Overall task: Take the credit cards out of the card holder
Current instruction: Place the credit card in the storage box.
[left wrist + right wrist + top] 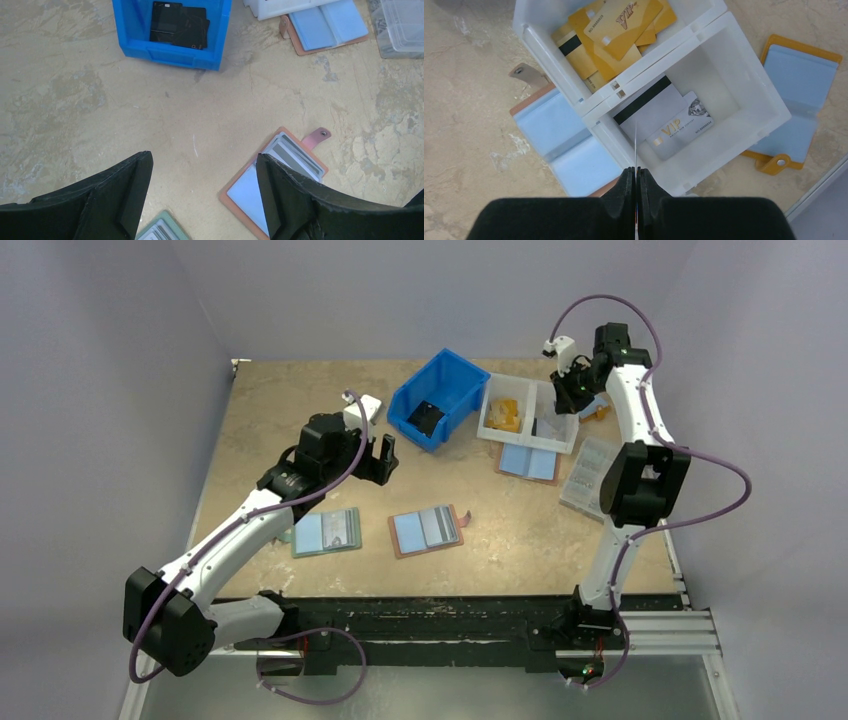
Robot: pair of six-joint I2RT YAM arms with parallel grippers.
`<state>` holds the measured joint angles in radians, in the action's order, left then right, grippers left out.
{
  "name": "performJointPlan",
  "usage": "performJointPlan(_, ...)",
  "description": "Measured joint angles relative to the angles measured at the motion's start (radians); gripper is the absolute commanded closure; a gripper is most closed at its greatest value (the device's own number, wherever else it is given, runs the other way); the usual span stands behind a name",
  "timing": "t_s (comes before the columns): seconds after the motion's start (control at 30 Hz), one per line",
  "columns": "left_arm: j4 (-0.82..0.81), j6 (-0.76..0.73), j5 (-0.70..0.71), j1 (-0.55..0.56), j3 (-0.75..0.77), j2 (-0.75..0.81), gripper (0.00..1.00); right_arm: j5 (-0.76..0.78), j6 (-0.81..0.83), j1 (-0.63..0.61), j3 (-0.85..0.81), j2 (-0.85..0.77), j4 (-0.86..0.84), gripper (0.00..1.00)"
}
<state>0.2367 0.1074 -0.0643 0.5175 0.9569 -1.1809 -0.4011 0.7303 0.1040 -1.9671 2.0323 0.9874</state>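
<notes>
The card holder [427, 531] lies open in the middle of the table, salmon-brown with a pink snap tab [318, 135], light-blue lining and grey cards inside. In the left wrist view the card holder [243, 192] sits partly under the right finger. My left gripper [376, 458] [202, 160] hangs open above bare table just left of it, holding nothing. Over the white bin [530, 412], my right gripper [570, 380] [635, 171] is shut on a credit card [635, 145] seen edge-on as a thin white line. Silver cards [664, 120] lie in the compartment below.
A green card holder [327, 532] lies left of the salmon one. A blue bin [440, 400] holds black cards [177, 22]. Gold cards [619, 25] fill the white bin's other compartment. A brown-edged folder [528, 462], an orange-edged folder [799, 100] and a clear box [588, 475] lie nearby.
</notes>
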Motion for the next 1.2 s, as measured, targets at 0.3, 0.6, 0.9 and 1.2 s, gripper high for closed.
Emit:
performJointPlan(0.3,0.007,0.0,0.011,0.0,0.0,0.0,0.2,0.033,0.006,-0.009,-0.01,0.032,0.019,0.91)
performJointPlan(0.6,0.013,0.0,0.018,0.0,-0.001,0.0,0.2,0.053,0.012,-0.026,-0.05,0.087,0.051,0.87)
performJointPlan(0.9,0.013,0.0,0.022,0.0,-0.002,0.0,0.2,0.243,-0.09,-0.036,-0.1,0.176,-0.046,0.49)
performJointPlan(1.2,0.013,-0.008,0.04,0.0,-0.002,0.0,0.16,0.352,-0.19,-0.034,-0.082,0.072,-0.211,0.42)
